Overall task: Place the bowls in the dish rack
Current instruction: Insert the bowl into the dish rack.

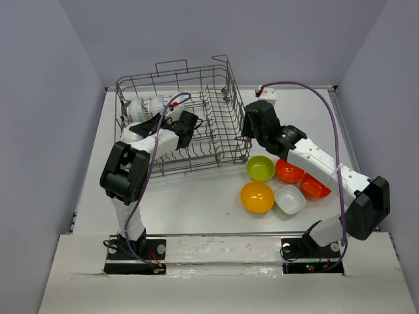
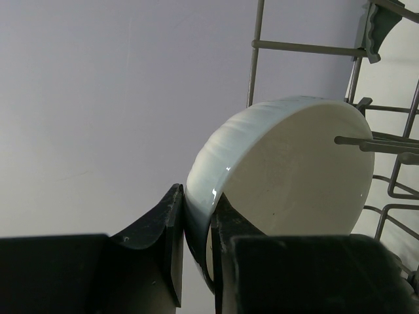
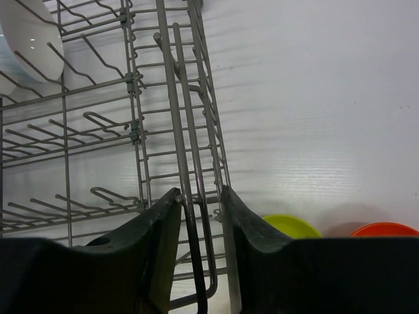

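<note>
The dish rack [image 1: 196, 134] stands on the white table [image 1: 190, 193], and both arms reach to it. Inside the rack, against its rear left corner, three other white bowls [image 1: 139, 108] stand on edge among the tines.

The left gripper [image 2: 196, 219] is inside the rack, over its left half. Its fingers [image 2: 171, 226] are drawn close together and pinch the rim of a white bowl [image 2: 294, 170], one finger on the outer wall and one inside. That bowl is tilted on edge, with rack tines [image 2: 366, 140] crossing its open face.

The right gripper [image 3: 200, 203] is at the rack's right wall. Its fingers [image 3: 157, 226] stand partway together astride the wall's upright wires [image 3: 175, 98], closing on them, but it does not yet have hold of the rack itself.

Five bowls sit on the table, open side up, just off the rack's front right corner. The lime green bowl [image 1: 260, 168] is nearest the rack. Right of it lie a red-orange bowl [image 1: 289, 171] and a second red-orange bowl [image 1: 315, 187]. The orange-yellow bowl [image 1: 256, 197] and a squarish white bowl [image 1: 290, 199] lie farther toward the arms.
</note>
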Controlling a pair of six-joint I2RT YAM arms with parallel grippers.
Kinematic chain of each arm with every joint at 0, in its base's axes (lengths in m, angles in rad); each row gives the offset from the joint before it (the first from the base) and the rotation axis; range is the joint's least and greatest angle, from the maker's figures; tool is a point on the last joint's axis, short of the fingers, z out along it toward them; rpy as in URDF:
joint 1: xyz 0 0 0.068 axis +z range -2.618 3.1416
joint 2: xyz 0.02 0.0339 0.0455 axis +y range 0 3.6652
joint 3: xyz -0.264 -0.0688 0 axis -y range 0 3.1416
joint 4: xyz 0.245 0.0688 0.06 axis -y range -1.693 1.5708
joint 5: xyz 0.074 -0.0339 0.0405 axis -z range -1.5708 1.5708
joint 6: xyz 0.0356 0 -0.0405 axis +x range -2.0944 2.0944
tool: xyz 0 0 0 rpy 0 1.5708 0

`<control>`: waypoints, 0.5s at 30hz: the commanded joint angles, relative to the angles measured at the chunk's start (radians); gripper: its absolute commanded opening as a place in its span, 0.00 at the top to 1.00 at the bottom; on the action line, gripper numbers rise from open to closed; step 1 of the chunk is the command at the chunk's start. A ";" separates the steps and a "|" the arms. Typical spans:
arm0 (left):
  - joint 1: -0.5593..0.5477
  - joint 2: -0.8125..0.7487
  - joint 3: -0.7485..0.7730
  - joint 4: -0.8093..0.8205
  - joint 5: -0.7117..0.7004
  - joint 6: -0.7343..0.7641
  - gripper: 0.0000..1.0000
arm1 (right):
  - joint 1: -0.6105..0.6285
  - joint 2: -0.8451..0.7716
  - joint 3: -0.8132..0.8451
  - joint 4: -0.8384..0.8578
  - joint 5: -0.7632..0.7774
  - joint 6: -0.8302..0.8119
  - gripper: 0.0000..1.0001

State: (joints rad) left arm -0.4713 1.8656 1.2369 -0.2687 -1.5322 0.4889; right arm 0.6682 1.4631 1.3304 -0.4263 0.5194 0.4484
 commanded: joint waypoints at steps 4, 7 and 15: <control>-0.061 0.007 -0.019 0.026 0.046 -0.058 0.93 | -0.004 -0.014 -0.005 0.054 -0.038 0.004 0.81; -0.064 0.012 -0.016 0.004 0.064 -0.078 0.93 | -0.004 -0.018 -0.008 0.054 -0.051 0.003 0.90; -0.073 0.058 0.044 -0.170 0.153 -0.258 0.92 | -0.004 -0.027 -0.020 0.055 -0.065 0.003 0.99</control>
State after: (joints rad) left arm -0.4843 1.8721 1.2507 -0.3527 -1.5272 0.3985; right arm 0.6655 1.4590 1.3254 -0.4164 0.4442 0.4072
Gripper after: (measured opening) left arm 0.252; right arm 0.157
